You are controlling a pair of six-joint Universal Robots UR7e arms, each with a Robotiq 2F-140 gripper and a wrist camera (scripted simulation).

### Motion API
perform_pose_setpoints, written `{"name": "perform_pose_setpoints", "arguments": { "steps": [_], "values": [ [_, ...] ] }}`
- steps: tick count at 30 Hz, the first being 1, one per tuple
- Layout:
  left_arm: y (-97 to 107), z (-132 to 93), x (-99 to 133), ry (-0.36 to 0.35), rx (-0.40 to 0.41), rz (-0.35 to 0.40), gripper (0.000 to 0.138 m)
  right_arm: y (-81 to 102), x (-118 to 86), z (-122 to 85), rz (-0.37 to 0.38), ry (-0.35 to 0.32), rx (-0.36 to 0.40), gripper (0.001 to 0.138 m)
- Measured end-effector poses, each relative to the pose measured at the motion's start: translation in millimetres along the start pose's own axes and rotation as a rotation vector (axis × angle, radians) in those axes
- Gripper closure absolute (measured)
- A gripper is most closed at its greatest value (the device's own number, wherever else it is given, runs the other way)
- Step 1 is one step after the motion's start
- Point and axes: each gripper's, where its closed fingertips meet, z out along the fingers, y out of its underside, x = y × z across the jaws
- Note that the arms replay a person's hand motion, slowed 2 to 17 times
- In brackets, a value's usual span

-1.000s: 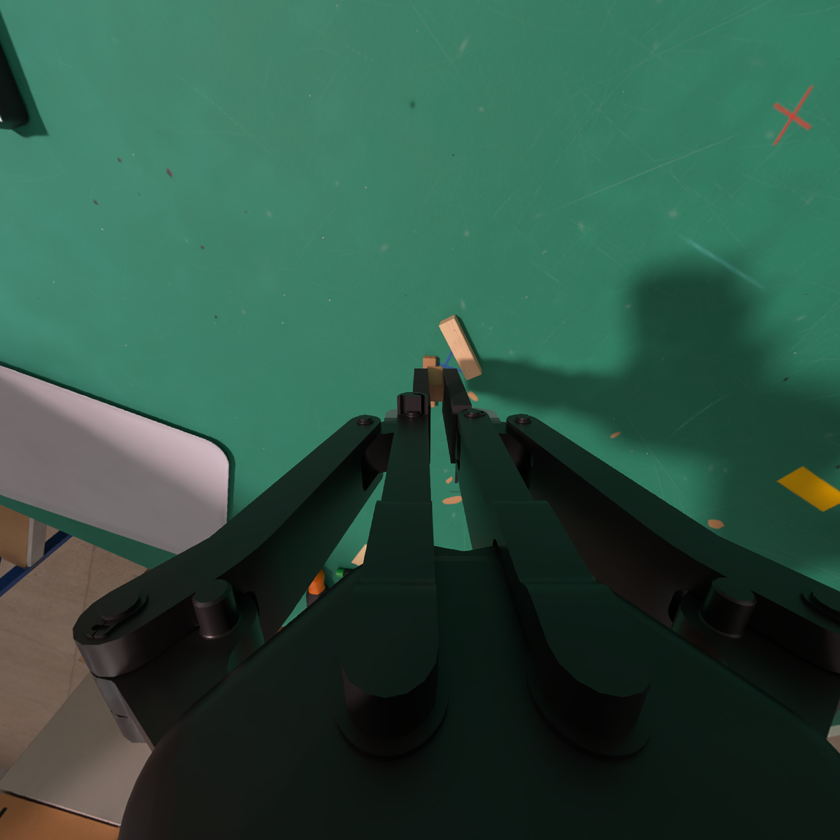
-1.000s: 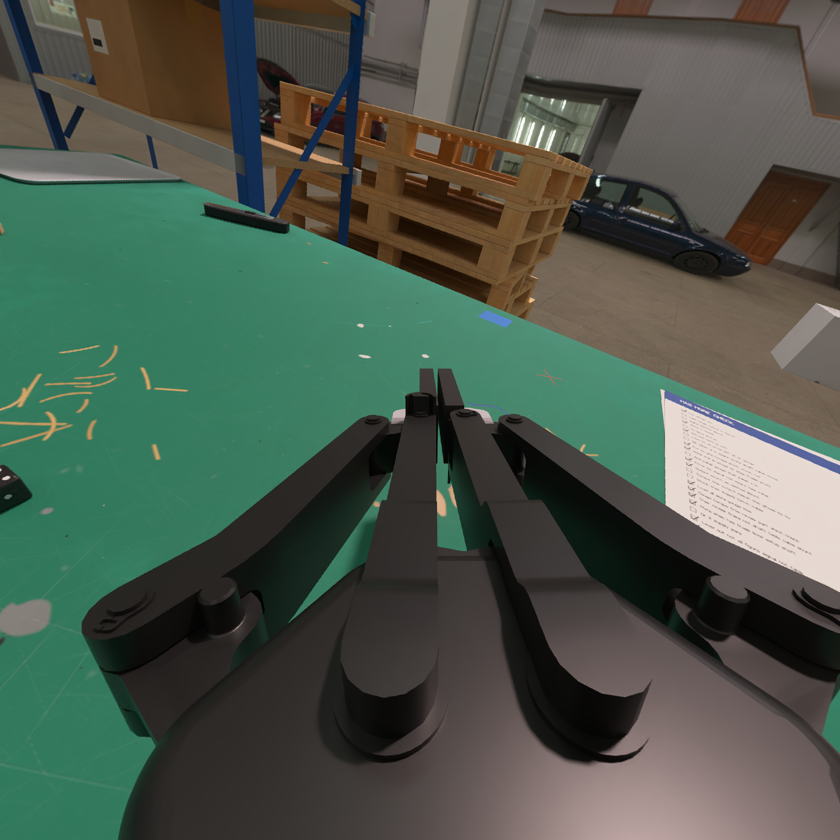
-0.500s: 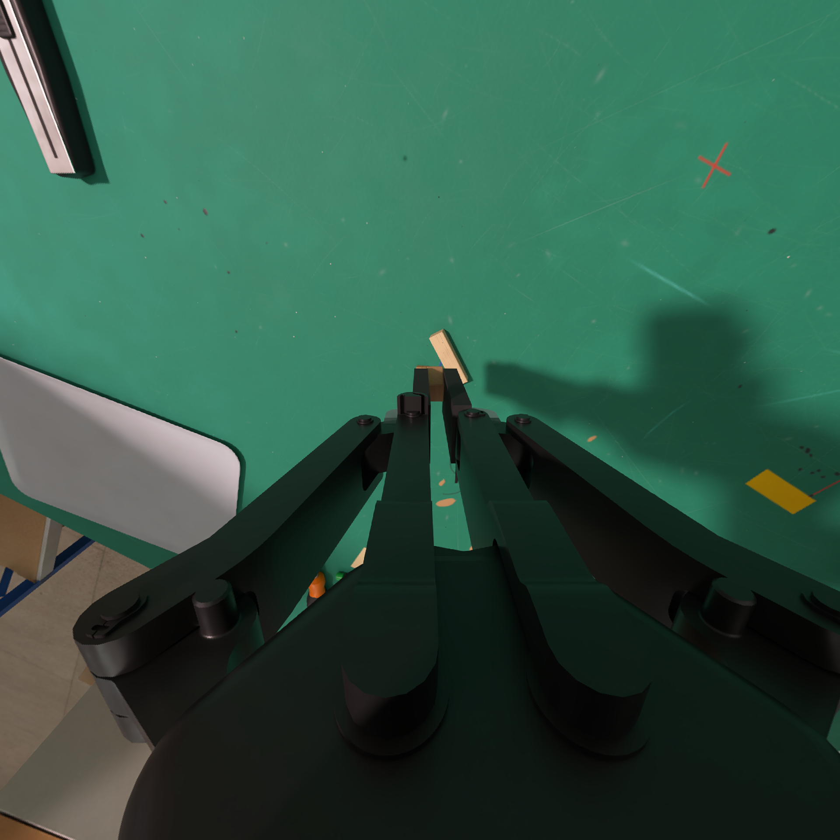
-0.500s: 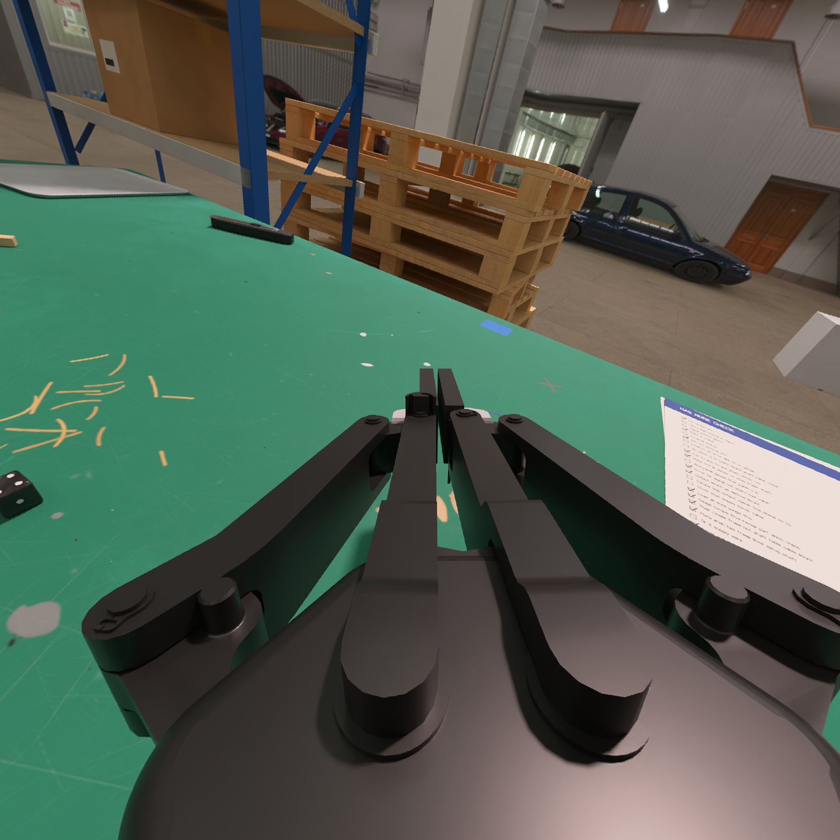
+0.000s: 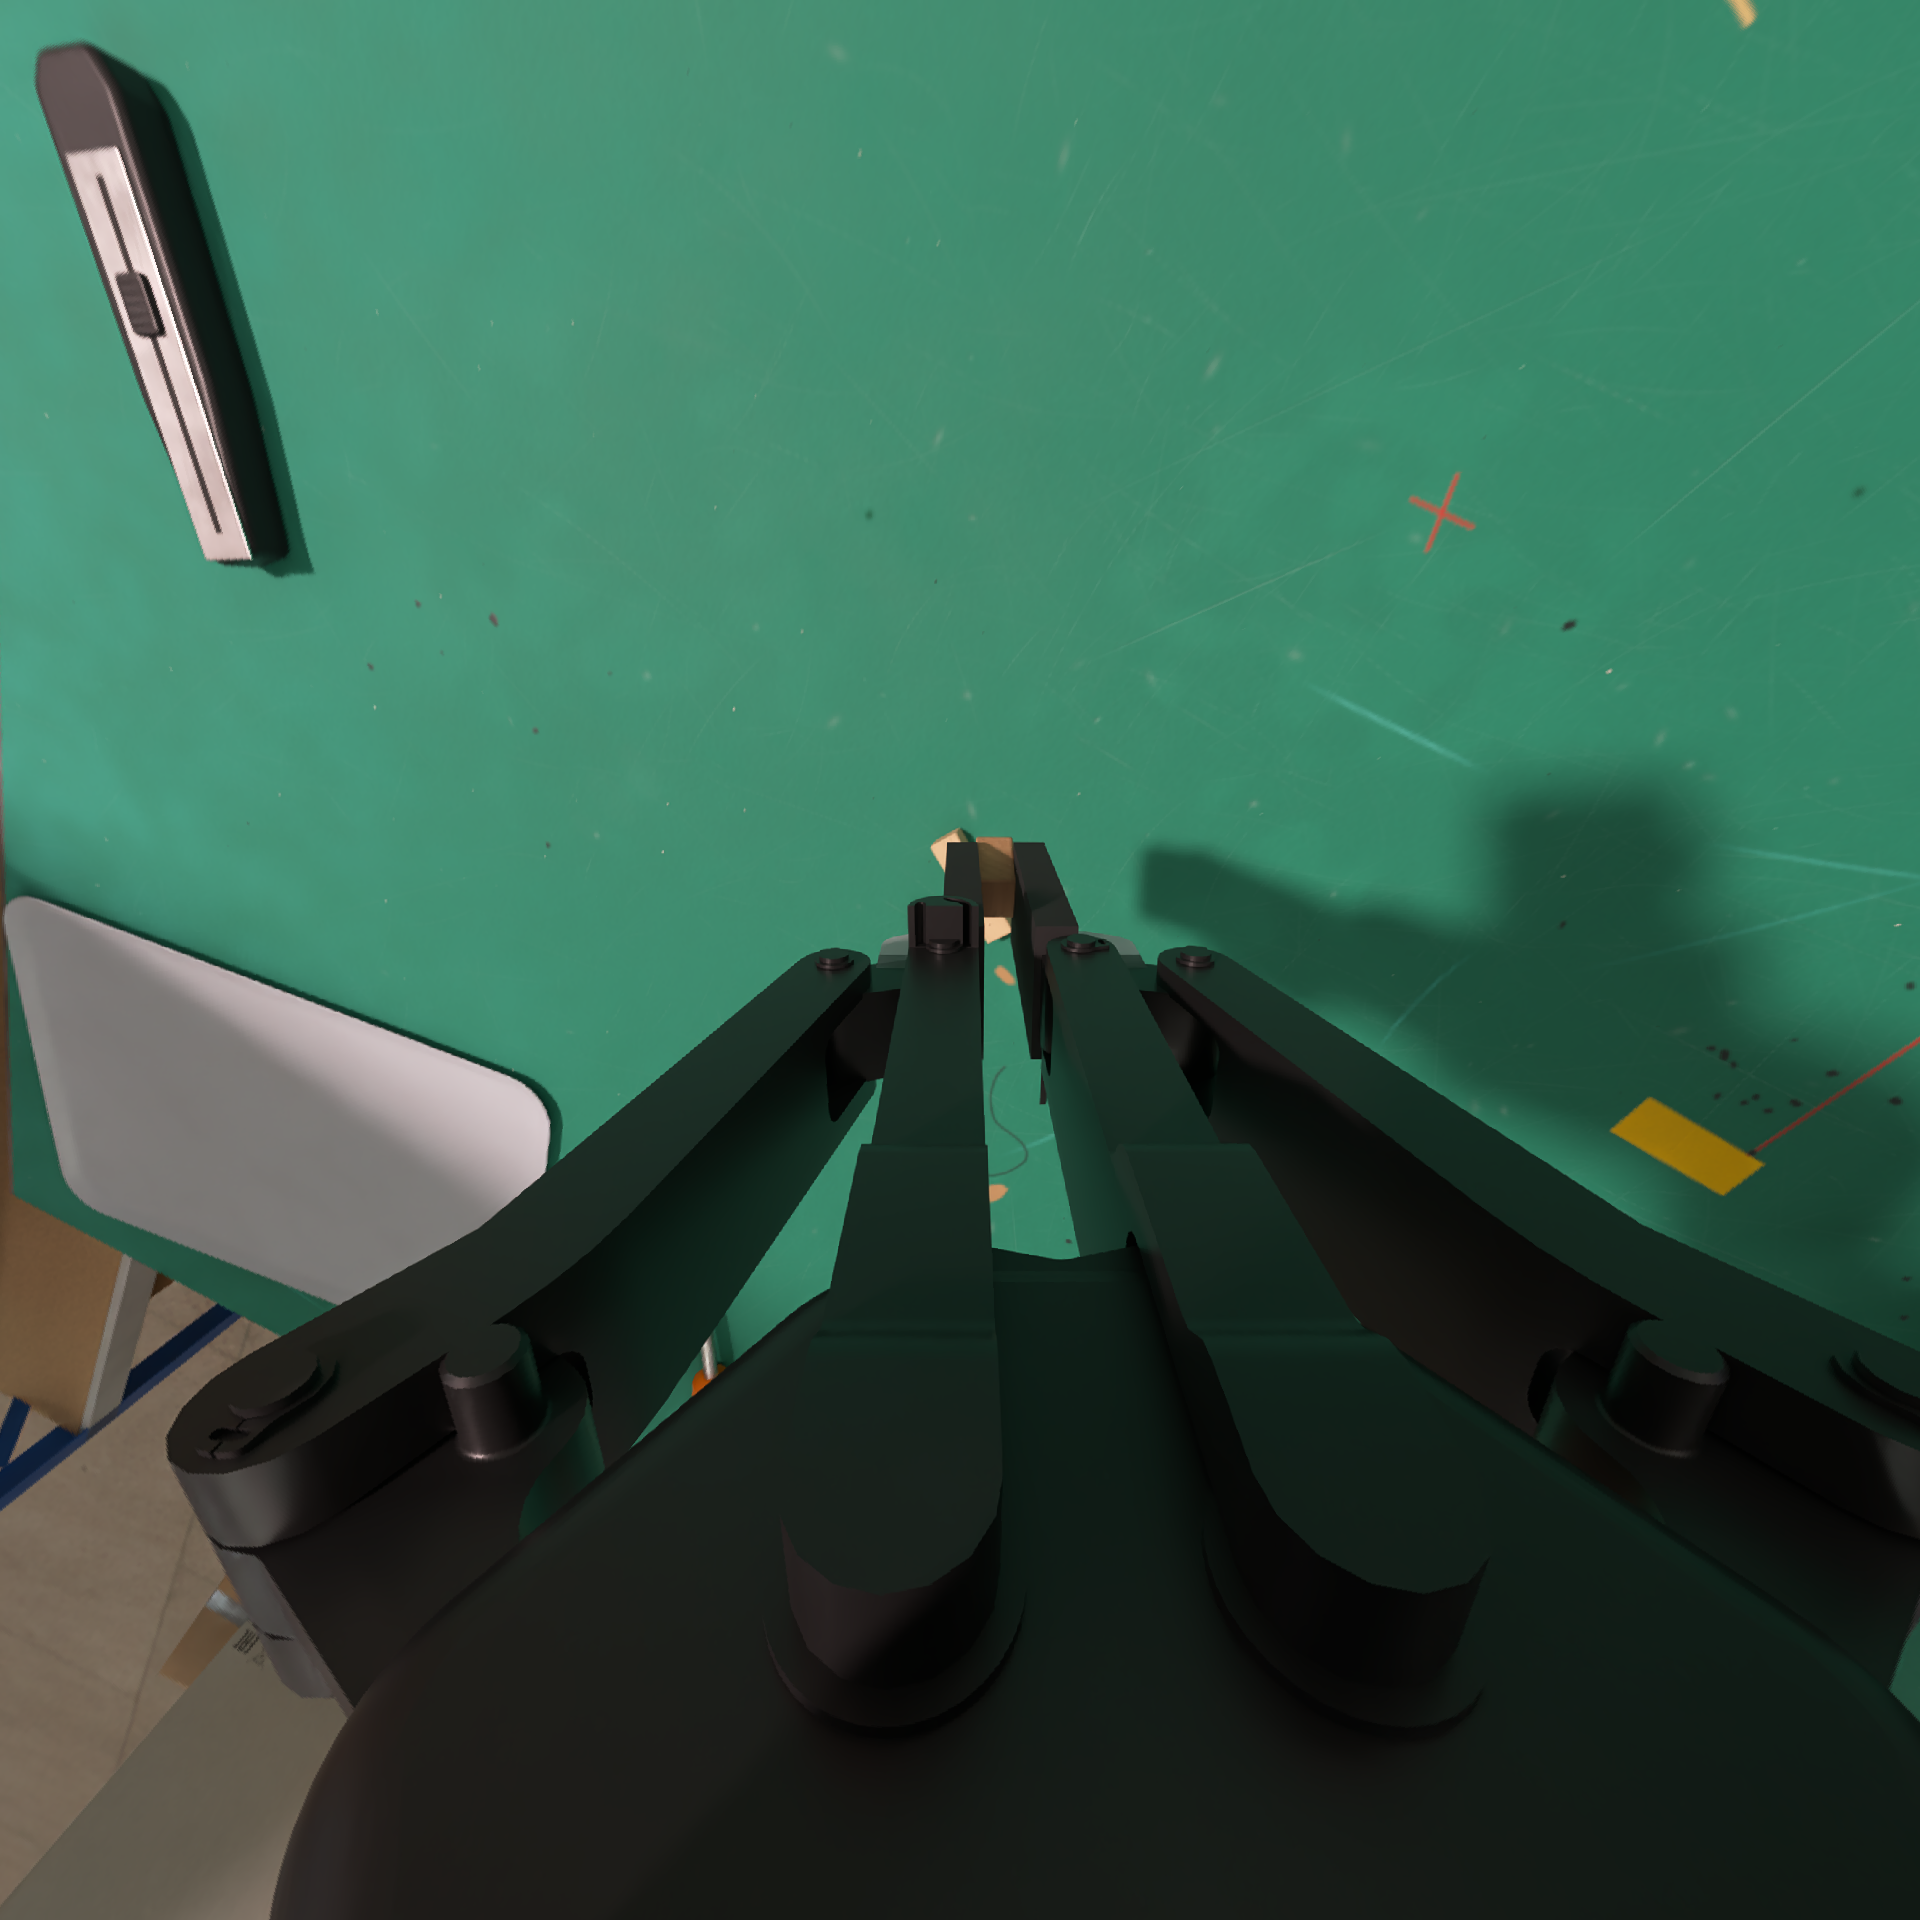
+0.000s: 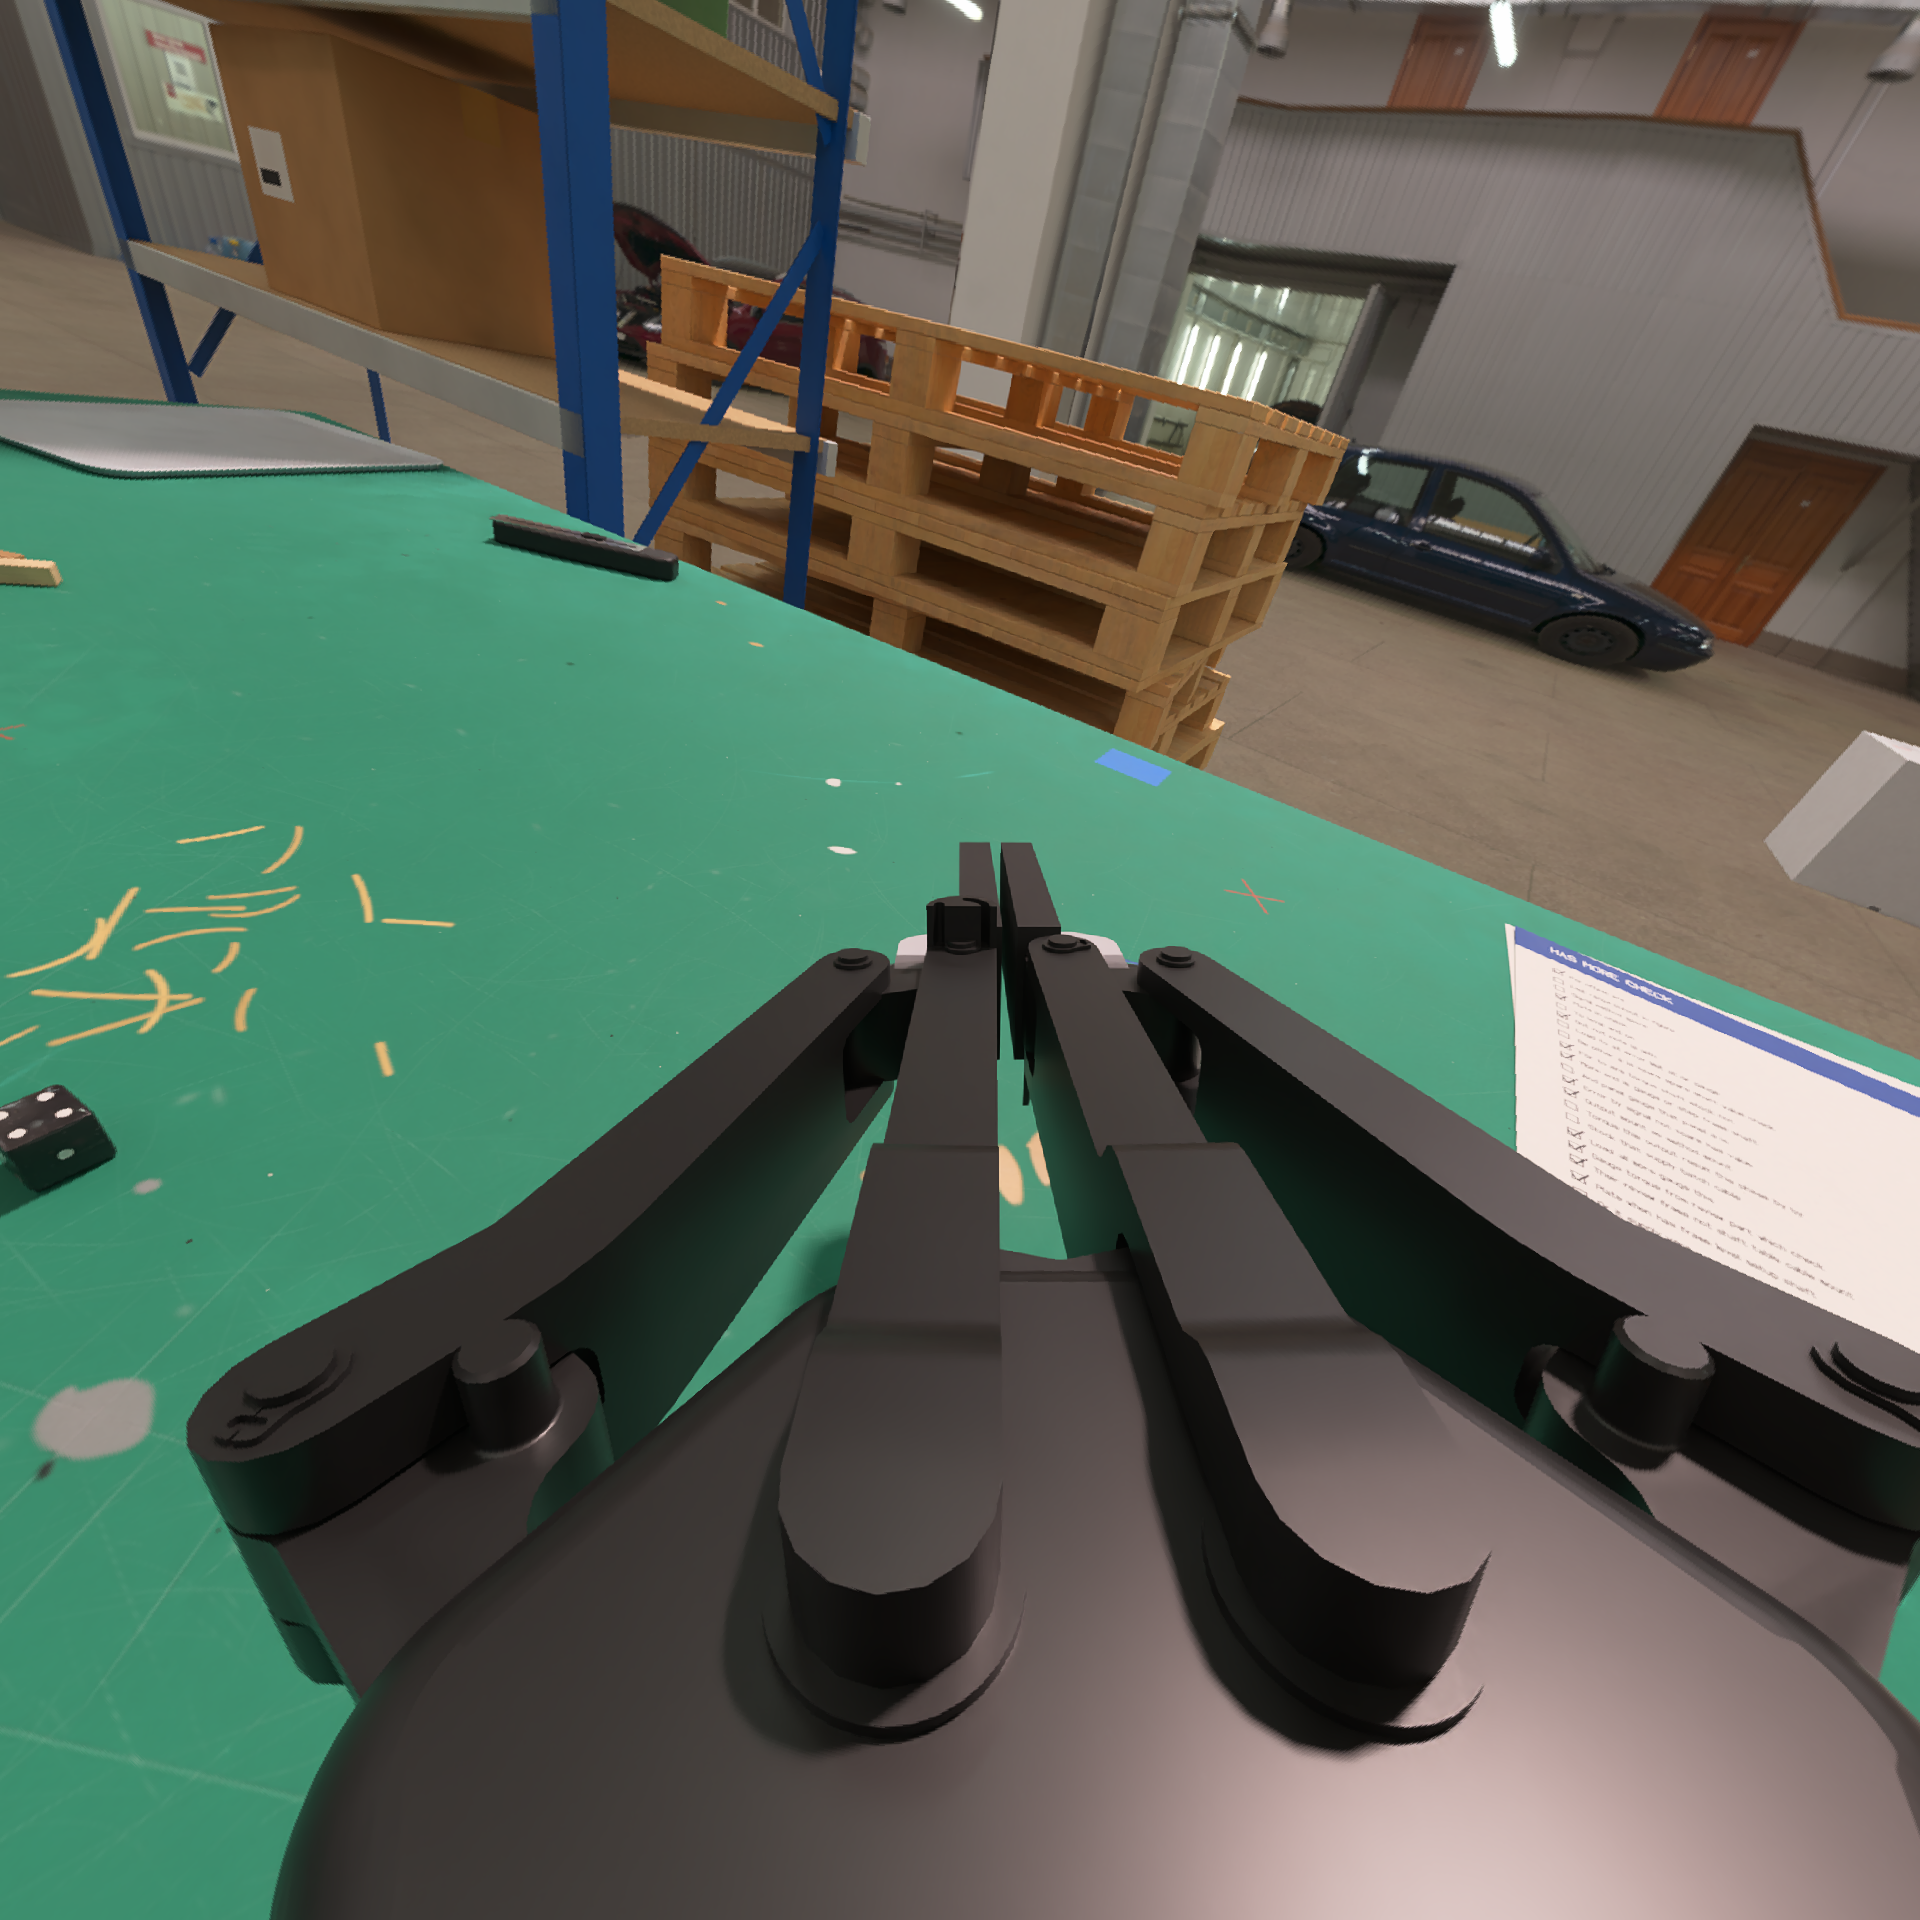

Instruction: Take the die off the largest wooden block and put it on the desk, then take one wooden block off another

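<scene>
Left gripper [image 5: 995, 868] is clamped on a small wooden block [image 5: 997, 883], held above the green desk [image 5: 935, 416]; a paler block [image 5: 951, 847] peeks out at 10 o'clock of the fingertips, contact unclear. Right gripper [image 6: 1000, 873] has fingers pressed together, nothing between them, over the desk. Black die [image 6: 52, 1132] rests on the desk at 9 o'clock in the right wrist view, with a box cutter [image 5: 156, 301] at 10 o'clock in the left wrist view.

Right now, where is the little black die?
In the right wrist view, the die sits on the green desk at the far left edge, below the scattered orange splinters.
</scene>
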Motion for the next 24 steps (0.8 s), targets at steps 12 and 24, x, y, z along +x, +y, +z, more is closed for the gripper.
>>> {"name": "perform_pose_setpoints", "arguments": {
  "steps": [12,24],
  "values": [
    [-34.8,-21.4,29.5,0.018,0.117,0.059,0.129,-3.3,0.0,-2.3,-0.001,-0.001,0.013,0.136],
    [-76.3,-39.5,69.1,0.038,0.238,0.147,0.129,-5.3,-0.4,-3.5,0.001,-0.004,0.02,0.136]
  ]
}}
